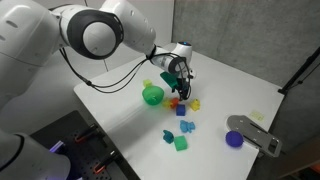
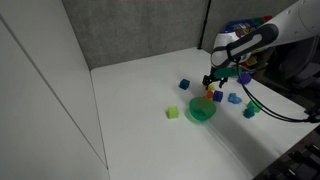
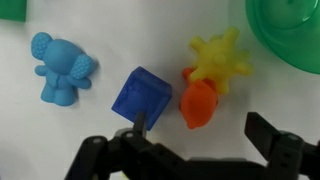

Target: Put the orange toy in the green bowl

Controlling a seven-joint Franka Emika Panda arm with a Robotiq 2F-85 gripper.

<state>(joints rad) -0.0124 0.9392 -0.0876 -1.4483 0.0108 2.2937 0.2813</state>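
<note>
The orange toy (image 3: 199, 104) lies on the white table, touching a yellow spiky toy (image 3: 220, 58) above it in the wrist view. It also shows in both exterior views (image 1: 176, 101) (image 2: 212, 96). The green bowl (image 3: 288, 35) fills the wrist view's top right corner and stands by the gripper in both exterior views (image 1: 152, 95) (image 2: 201, 110). My gripper (image 3: 200, 128) is open and empty, hovering well above the orange toy. It shows above the toys in both exterior views (image 1: 178, 78) (image 2: 215, 82).
A blue cube (image 3: 142, 96) lies right beside the orange toy. A light blue figure (image 3: 58, 68) lies further off. Several small blue, green and yellow pieces (image 1: 181, 128) and a round purple object (image 1: 234, 139) are scattered on the table. A grey device (image 1: 255, 134) sits near the table's edge.
</note>
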